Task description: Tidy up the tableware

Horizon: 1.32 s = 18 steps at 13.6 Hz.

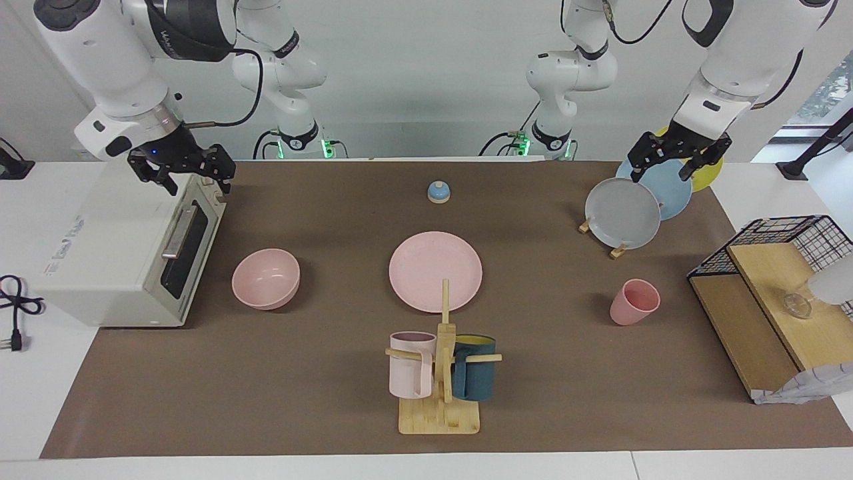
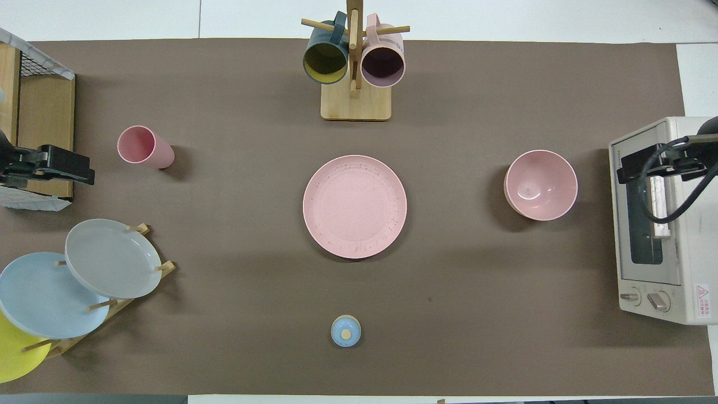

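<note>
Currently seeing right gripper (image 1: 197,183) up over the oven (image 1: 120,253) top, by the door edge. Reading fingers as apart, nothing between them.

Next, have the bowl (image 1: 266,278) sitting mouth up on the mat (image 1: 266,400), just in front of the oven door, not touching it.

Then finding the plate (image 1: 435,271) flat at mid-table, well apart from the bowl, nothing on it.

Also logging a bell (image 1: 438,192) nearer to the robots than the plate. Farther than the plate, seeing a mug rack (image 1: 440,417) with a pale pink mug (image 1: 411,365) and a teal mug (image 1: 474,377) hung on its pegs. From the facing view, its post overlaps the plate rim; from overhead, clearly apart.

Moving on toward the left arm's end: have the cup (image 1: 633,302) standing mouth up on the mat, alone, well apart from the plate.

Nearer the robots than the cup, counting three plates leaning in a wooden stand: grey plate (image 1: 623,213), blue plate (image 1: 670,190), yellow plate (image 1: 706,175).

Seeing left gripper (image 1: 658,175) up over that end of the table, fingers apart, holding nothing.

Last, noting a shelf (image 1: 766,307) with wire mesh at the table end.
</note>
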{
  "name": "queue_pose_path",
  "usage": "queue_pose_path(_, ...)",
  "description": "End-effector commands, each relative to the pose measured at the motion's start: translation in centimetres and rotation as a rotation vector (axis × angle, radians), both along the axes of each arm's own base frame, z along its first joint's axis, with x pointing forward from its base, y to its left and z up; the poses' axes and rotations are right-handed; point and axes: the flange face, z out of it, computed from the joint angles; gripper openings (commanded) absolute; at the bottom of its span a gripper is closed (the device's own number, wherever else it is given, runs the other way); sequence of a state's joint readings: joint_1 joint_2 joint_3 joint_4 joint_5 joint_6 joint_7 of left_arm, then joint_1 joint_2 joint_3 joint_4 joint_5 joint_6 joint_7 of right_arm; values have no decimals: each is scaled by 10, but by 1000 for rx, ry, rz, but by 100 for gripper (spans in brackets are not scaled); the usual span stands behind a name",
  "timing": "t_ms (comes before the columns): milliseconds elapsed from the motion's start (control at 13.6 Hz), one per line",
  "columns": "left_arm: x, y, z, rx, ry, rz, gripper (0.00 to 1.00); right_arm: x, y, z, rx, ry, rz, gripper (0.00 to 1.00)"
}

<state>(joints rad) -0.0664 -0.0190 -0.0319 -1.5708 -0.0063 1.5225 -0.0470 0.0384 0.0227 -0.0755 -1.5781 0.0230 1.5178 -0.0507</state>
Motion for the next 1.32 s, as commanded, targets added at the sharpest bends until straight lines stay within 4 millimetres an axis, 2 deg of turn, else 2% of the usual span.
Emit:
queue_pose_path(0, -4, 3, 5, 21, 4, 7, 100, -9, 10, 11, 36, -10, -2, 100)
queue_pose_path(73, -4, 3, 5, 21, 4, 7, 100, -8, 23, 4, 47, -17, 13, 100)
queue_pose_path(147, -4, 3, 5, 21, 2, 7, 100, -6, 52, -9, 64, -47, 47, 100)
queue_pose_path(220, -4, 3, 5, 21, 4, 7, 100, -1, 86, -32, 60, -82, 57, 100)
queue_pose_path(293, -4, 3, 5, 21, 4, 7, 100, 6, 117, -62, 54, -89, 33, 100)
queue_pose_path(513, -4, 3, 5, 21, 4, 7, 100, 20, 154, -159, 48, -125, 22, 100)
queue_pose_path(587, -4, 3, 5, 21, 4, 7, 100, 20, 155, -188, 47, -141, 22, 100)
queue_pose_path(660, -4, 3, 5, 21, 4, 7, 100, 17, 153, -208, 37, -140, 36, 100)
queue_pose_path(807, -4, 3, 5, 21, 4, 7, 100, 18, 141, -222, -27, -129, 104, 100)
queue_pose_path(953, -5, -2, 5, 22, 4, 1, 100, 18, 128, -228, -50, -118, 112, 100)
queue_pose_path(1173, -4, -5, 5, 21, -1, -2, 100, 11, 118, -242, -50, -112, 146, 95)
queue_pose_path(1247, -4, -4, 5, 21, -4, 0, 100, 4, 116, -250, -51, -102, 147, 91)
